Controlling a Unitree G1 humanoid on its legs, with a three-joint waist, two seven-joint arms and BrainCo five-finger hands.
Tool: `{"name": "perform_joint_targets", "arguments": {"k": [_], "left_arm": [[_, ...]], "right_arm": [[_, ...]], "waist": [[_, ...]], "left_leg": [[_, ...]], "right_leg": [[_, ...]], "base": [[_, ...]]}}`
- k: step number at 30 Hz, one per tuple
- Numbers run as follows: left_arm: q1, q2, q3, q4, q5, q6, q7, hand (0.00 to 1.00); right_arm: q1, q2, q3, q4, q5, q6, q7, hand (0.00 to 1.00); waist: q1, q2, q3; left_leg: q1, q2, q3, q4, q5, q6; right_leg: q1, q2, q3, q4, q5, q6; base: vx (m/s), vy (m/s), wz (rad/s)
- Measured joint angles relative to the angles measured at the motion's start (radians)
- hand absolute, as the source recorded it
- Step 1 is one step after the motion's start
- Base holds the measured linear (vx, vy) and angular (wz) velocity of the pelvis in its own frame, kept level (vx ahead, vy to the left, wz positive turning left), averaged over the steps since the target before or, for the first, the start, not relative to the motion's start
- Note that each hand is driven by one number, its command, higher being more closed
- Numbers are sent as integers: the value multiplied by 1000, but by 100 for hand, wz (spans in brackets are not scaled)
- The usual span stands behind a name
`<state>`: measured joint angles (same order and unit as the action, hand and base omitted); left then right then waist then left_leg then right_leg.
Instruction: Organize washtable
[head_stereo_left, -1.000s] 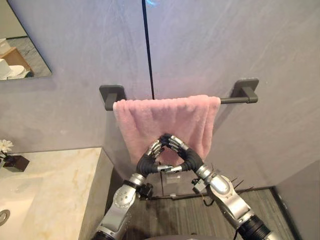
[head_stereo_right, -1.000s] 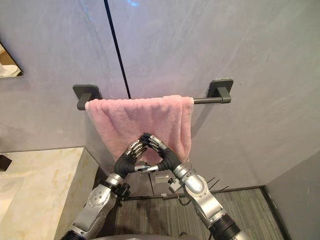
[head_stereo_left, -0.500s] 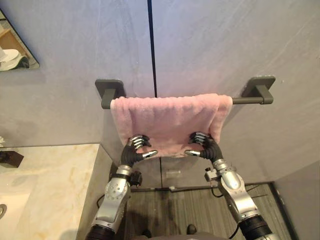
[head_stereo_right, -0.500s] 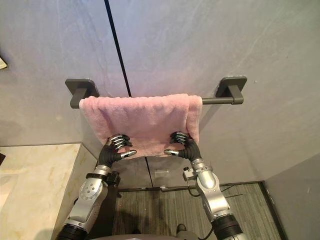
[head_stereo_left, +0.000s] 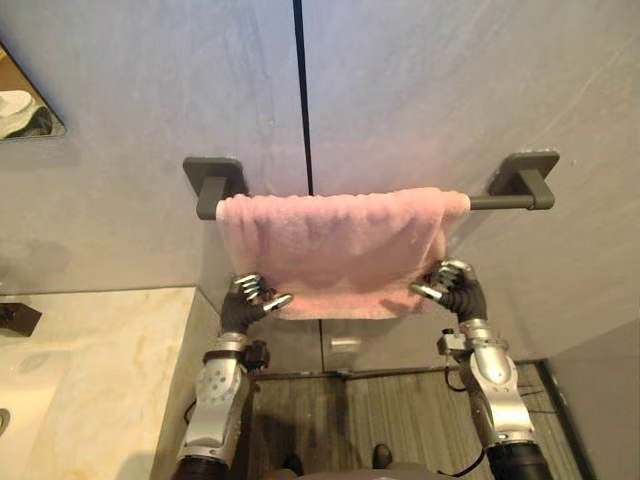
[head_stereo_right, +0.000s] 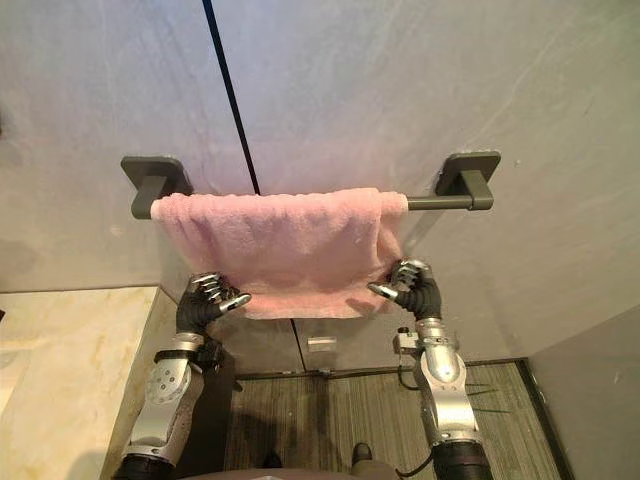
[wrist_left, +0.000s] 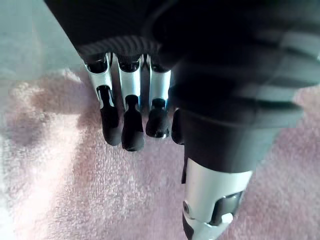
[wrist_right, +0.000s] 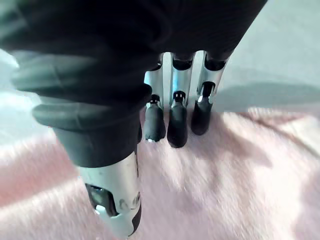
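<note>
While the pink towel (head_stereo_left: 340, 245) hangs over the dark towel bar (head_stereo_left: 500, 201) on the wall (head_stereo_left: 420, 90), its long axis runs left to right along the bar and its hem points straight down. You have the left hand (head_stereo_left: 242, 303) open at the lower left corner and the right hand (head_stereo_left: 460, 294) open at the lower right corner, thumbs under the hem.

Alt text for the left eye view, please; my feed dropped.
A pink towel hangs spread over a dark wall bar, with the left hand at its lower left corner and the right hand at its lower right corner. A marble counter sits lower left.
</note>
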<state>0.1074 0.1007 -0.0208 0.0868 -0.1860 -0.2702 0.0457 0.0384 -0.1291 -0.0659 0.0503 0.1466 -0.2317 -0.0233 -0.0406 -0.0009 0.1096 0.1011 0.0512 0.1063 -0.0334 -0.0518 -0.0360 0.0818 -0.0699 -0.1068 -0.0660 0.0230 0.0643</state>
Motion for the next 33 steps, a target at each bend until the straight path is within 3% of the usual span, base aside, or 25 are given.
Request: {"name": "perform_joint_targets", "arguments": {"k": [13, 20, 24, 29, 33], "left_arm": [[118, -51, 99, -129, -37, -2, -24, 0], [187, -64, 114, -160, -79, -3, -51, 0], [224, -69, 131, -149, -80, -2, -68, 0], [225, -34, 143, 42, -66, 7, -69, 0], [227, -9, 141, 221, 61, 41, -69, 0]], "right_arm": [[138, 72, -106, -157, -3, -10, 6, 0], [223, 84, -148, -147, -105, -6, 4, 0], [238, 76, -175, -34, -179, 3, 1, 0], [244, 45, -167, 144, -256, 21, 3, 0], [244, 1, -147, 283, -308, 28, 7, 0]], "waist": [[0, -1, 0], [-1, -1, 0], [0, -3, 2], [1, 1, 0], [0, 4, -2]], "left_leg": [[8, 1, 0, -2, -1, 0], [13, 2, 4, -2, -1, 0], [20, 2, 4, -2, -2, 0], [21, 3, 1, -1, -1, 0], [33, 2, 2, -2, -1, 0]], "right_leg": [[8, -2, -2, -4, 0, 0], [11, -2, 1, -4, 0, 0], [19, -2, 0, -5, -1, 1], [23, -2, -3, -4, -1, 1], [33, -2, -5, -4, -1, 1]], "base": [[-2, -1, 0], [0, 0, 0], [0, 0, 0], [-29, -11, 2], [-38, -15, 0]]}}
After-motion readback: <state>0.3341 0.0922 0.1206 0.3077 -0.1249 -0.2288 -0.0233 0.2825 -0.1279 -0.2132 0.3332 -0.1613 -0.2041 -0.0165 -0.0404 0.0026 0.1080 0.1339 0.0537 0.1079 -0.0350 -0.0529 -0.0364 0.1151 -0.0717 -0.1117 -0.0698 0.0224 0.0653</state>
